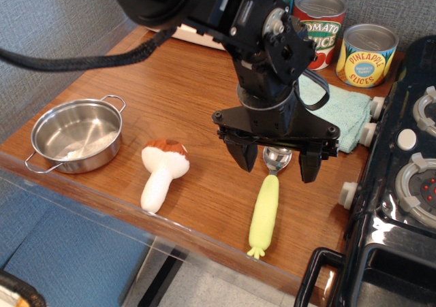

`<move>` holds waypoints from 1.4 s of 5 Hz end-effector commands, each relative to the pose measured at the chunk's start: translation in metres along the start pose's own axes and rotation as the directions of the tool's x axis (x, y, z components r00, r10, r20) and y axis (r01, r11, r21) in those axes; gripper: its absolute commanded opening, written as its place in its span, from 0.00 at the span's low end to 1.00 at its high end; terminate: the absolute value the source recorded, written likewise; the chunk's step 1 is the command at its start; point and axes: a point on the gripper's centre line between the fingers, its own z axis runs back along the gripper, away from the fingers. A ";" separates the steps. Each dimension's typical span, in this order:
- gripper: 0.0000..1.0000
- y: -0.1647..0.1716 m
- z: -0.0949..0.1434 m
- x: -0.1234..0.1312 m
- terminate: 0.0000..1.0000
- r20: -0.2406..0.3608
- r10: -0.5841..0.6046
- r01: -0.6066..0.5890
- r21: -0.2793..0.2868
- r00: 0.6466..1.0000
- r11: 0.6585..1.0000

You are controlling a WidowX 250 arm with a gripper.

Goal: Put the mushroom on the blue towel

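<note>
The mushroom (162, 173) lies on the wooden table near its front edge, white stem pointing toward the front, reddish-brown cap toward the back. The blue towel (339, 115) lies at the back right, partly hidden behind my gripper. My gripper (275, 160) is open, its two black fingers pointing down and spread wide, hovering over the bowl of a yellow-handled spoon (266, 210). It is to the right of the mushroom and in front of the towel, and it holds nothing.
A steel pot (77, 136) stands at the left. A tomato can (319, 28) and a pineapple can (367, 54) stand at the back right. A black toy stove (402, 184) lines the right side. The table's front edge (204, 235) is close.
</note>
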 end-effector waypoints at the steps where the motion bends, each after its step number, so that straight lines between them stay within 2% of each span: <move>1: 1.00 0.000 0.000 0.000 0.00 0.000 0.000 0.000 0.000 1.000 1.000; 2: 1.00 0.016 0.020 -0.001 0.00 0.013 0.043 -0.042 -0.033 0.999 0.999; 3: 1.00 0.042 0.047 -0.012 0.00 0.026 0.075 -0.074 -0.030 0.997 0.997; 4: 1.00 0.080 0.058 -0.023 0.00 -0.044 0.101 -0.097 0.086 0.994 0.992; 5: 1.00 0.105 0.029 -0.026 0.00 -0.124 0.114 -0.091 0.182 0.986 0.979; 7: 1.00 0.130 -0.021 -0.036 0.00 -0.182 0.084 -0.027 0.296 0.980 0.955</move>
